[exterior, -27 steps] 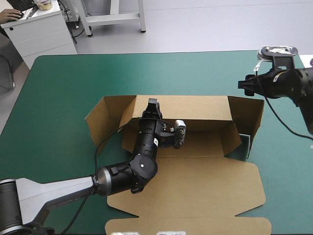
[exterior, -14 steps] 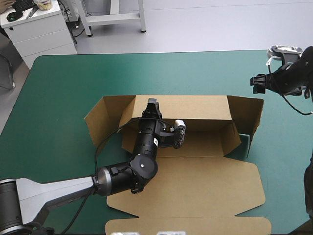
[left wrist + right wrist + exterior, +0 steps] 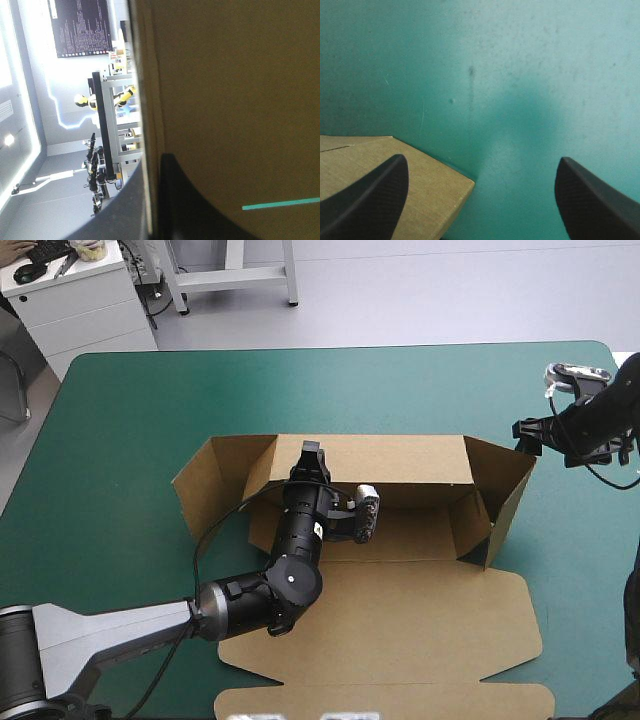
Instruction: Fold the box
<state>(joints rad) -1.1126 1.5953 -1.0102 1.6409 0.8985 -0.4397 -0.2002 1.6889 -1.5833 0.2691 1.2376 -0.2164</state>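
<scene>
The brown box [image 3: 400, 620] lies in the middle of the table, its lid flat toward the near edge and its long back wall [image 3: 400, 462] raised. My left gripper [image 3: 312, 452] is shut on the top edge of that wall, left of its middle. In the left wrist view the box [image 3: 225, 100] fills the right side of the frame, its edge caught in the left gripper [image 3: 152, 162]. The right end flap [image 3: 505, 502] stands angled inward. My right gripper [image 3: 525, 430] hovers open just beyond that flap's far corner. In the right wrist view a box corner [image 3: 430, 195] lies beside one finger of the right gripper [image 3: 481, 159].
The left end flap [image 3: 215, 490] splays outward. The teal-green cover [image 3: 300, 390] is bare beyond the box. The table's right edge [image 3: 625, 370] runs close behind the right arm. A white drawer cabinet [image 3: 80, 300] stands off the far left corner.
The right gripper has moved down and slightly nearer, toward the box. The right end flap has swung inward and stands more upright. The left arm has not moved.
</scene>
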